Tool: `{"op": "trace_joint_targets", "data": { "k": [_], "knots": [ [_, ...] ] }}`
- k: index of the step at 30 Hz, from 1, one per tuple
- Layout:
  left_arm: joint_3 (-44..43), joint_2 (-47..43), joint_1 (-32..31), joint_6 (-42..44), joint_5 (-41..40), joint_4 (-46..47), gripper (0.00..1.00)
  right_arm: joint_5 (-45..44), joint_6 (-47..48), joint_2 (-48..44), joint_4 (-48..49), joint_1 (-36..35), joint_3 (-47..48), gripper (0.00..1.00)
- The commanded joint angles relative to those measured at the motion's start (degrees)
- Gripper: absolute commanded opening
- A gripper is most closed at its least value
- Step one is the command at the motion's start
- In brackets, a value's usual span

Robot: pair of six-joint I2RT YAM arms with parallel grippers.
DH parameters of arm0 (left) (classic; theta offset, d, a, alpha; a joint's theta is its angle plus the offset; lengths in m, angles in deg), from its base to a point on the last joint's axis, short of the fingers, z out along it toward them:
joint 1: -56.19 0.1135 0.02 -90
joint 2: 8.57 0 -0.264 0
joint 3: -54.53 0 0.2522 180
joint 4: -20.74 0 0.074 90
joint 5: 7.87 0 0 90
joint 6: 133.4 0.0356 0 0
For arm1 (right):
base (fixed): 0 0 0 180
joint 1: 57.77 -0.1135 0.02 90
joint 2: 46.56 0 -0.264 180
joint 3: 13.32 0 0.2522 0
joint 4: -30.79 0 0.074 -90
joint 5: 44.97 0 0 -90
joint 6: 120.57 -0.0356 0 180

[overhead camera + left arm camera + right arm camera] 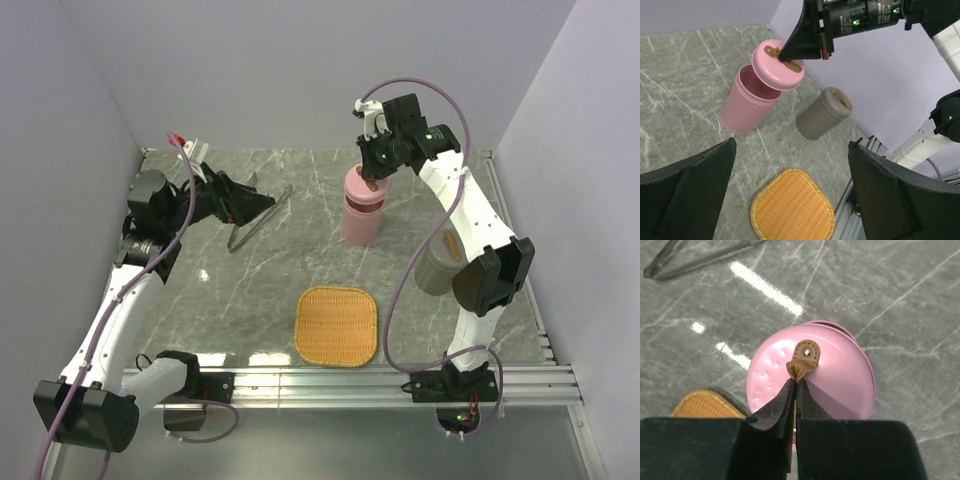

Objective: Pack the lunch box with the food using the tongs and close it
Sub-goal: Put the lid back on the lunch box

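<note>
Pink round plastic lid (840,385) hangs tilted over the tall pink cup's (747,102) open mouth, right gripper (796,382) pinching its brown leather tab (804,357), I'd guess to cap it. Left gripper (252,203) gapes empty by the slim silver tongs (243,236).

The tongs (655,270) run off the right wrist view's top edge; the pink lid (840,380) mostly hides the pink cup (747,107)

The overhead camera sits high behind the arm bases, taking in the whole table (300,205). The left wrist view looks from the left side across to the right, fairly near the pink cup (747,102). The right wrist view stares straight down, very close (its own fingers (775,407) fill the bottom) on the pink lid (835,385). All three share that cup and the woven tray (337,325).
</note>
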State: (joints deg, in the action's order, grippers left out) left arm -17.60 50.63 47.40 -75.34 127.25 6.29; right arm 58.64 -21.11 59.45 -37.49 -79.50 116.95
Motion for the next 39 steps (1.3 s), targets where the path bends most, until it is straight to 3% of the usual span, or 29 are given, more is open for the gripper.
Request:
{"op": "trace_joint_targets", "data": {
  "k": [1, 6, 19, 39],
  "knots": [
    [0.27, -2.68, 0.18, 2.06, -0.39, 0.25, 0.99, 0.01, 1.27, -1.17, 2.04, 0.82, -0.84, 0.0],
    [0.71, -3.91, 0.18, 3.46, -0.91, -0.8, 0.99, 2.21, 0.66, 0.25, 2.22, 1.43, -1.98, 0.0],
    [1.77, -4.62, 0.18, 1.53, 1.28, 2.62, 0.99, 5.37, -3.39, -3.53, 14.7, 3.63, -13.76, 0.0],
    [2.47, -4.18, 0.18, 0.92, 1.11, 3.68, 0.99, 8.19, -6.73, -4.06, 21.12, 4.86, -19.21, 0.0]
  ]
}}
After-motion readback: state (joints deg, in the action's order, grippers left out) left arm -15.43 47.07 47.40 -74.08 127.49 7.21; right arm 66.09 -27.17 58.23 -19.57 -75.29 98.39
